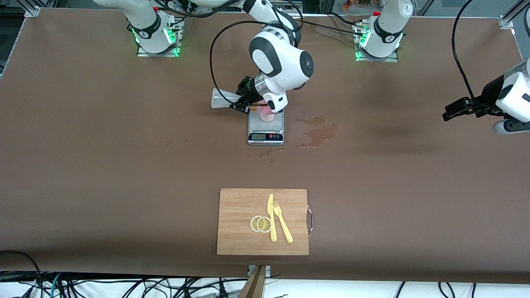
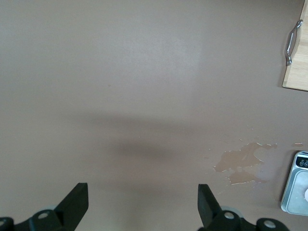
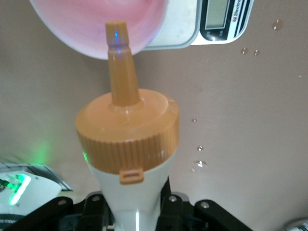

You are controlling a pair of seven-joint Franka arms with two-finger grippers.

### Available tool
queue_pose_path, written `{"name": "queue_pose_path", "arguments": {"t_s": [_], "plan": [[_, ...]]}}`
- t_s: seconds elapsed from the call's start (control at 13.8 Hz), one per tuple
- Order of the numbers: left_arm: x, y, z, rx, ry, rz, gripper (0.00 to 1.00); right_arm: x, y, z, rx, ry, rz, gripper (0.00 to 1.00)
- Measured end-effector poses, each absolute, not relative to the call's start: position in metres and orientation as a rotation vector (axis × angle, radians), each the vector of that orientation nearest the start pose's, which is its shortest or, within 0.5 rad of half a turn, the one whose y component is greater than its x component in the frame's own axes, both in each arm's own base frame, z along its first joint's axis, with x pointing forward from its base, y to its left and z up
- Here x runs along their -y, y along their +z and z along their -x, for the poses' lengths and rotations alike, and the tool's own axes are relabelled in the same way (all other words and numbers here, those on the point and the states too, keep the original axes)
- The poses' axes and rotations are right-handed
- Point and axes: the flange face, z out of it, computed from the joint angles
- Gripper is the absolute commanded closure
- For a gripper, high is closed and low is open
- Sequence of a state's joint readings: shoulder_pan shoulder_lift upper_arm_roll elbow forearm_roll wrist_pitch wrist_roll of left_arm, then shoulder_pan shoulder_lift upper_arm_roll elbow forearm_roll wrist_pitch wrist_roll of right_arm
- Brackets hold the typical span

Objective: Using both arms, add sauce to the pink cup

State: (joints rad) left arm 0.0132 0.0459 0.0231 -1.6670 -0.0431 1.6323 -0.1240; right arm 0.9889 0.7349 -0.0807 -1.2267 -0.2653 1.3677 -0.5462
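The soft, squeezable sauce (image 3: 127, 144) is clamped mid-body by the right gripper (image 1: 242, 101), nozzle over the pink cup (image 3: 96, 24); the left gripper (image 2: 142, 207) is held wide, waiting

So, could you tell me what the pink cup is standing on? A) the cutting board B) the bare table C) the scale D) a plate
C: the cup stands on the scale, under the bottle held tilted in the right gripper.
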Motion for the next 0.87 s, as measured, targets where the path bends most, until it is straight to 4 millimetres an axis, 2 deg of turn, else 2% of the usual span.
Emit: {"name": "queue_pose_path", "arguments": {"t_s": [0.14, 0.29, 0.65, 0.87], "plan": [[-0.016, 0.558, -0.568, 0.261, 0.131, 3.166, 0.00, -0.507, 0.327, -0.448, 2.231, 0.846, 2.545, 0.70], [-0.016, 0.559, -0.568, 0.261, 0.131, 3.166, 0.00, -0.485, 0.344, -0.468, 2.119, 0.769, 2.553, 0.70], [-0.016, 0.559, -0.568, 0.260, 0.131, 3.166, 0.00, -0.418, 0.376, -0.506, 1.908, 0.592, 2.504, 0.70], [-0.015, 0.559, -0.568, 0.260, 0.131, 3.166, 0.00, -0.370, 0.394, -0.530, 1.821, 0.500, 2.427, 0.70]]}}
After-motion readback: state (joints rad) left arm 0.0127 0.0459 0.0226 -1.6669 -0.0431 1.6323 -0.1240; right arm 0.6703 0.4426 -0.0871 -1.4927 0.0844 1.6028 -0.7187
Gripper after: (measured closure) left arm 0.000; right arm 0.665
